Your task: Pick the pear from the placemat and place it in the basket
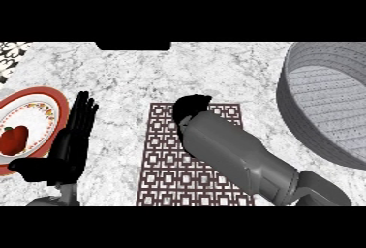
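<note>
A brown and white patterned placemat (193,160) lies in the middle of the counter. My right forearm crosses it from the lower right. My right hand (190,106) sits over the mat's far end, seen from behind as a compact black shape. No pear shows anywhere; the hand covers the spot where one could lie. The grey woven basket (314,121) stands at the right, apart from the hand. My left hand (73,138) rests open at the left, fingers up, beside the plate.
A red-rimmed plate (44,104) with a red fruit (14,139) on it lies at the left edge. A dark object (133,46) sits at the counter's far edge. Bare marble shows between the mat and the basket.
</note>
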Action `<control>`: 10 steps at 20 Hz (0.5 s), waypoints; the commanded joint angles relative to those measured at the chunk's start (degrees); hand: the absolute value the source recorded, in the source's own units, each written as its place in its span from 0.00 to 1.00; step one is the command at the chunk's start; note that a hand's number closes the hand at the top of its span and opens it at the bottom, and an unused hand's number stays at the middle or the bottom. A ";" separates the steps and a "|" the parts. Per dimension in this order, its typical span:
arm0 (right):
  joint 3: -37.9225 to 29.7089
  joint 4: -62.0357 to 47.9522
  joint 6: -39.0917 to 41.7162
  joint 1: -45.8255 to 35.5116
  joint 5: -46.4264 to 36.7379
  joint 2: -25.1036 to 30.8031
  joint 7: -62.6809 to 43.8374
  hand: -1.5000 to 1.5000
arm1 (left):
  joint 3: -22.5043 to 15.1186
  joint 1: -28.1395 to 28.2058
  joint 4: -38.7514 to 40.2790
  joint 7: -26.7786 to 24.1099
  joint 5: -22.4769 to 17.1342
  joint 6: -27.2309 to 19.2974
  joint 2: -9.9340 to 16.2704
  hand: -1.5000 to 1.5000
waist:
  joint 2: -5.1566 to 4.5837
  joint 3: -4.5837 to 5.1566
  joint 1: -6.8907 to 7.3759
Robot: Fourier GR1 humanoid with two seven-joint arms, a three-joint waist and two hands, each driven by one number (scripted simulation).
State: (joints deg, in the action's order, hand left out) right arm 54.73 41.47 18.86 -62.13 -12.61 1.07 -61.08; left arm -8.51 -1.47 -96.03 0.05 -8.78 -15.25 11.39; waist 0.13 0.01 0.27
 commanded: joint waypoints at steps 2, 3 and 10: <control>0.36 3.56 -0.46 3.92 -1.91 -1.01 -9.96 0.00 | 1.17 -2.61 4.59 -1.67 -0.01 0.51 -1.50 0.50 | -0.03 0.03 -0.36; -0.79 -2.42 -0.25 1.91 -3.03 -1.02 -3.99 0.00 | -0.98 -1.12 -0.74 3.01 1.63 -0.60 -1.06 0.50 | -0.22 -0.01 0.67; 1.86 2.40 6.03 5.65 -3.18 -1.02 -2.37 1.00 | 0.26 0.73 0.96 -1.21 0.89 1.64 -1.52 0.50 | -0.08 0.01 0.32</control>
State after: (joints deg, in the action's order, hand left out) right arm 54.52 41.59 21.51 -59.83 -15.18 1.10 -58.15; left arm -8.17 -1.47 -95.23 -0.55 -8.10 -14.01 10.39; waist 0.28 0.05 0.58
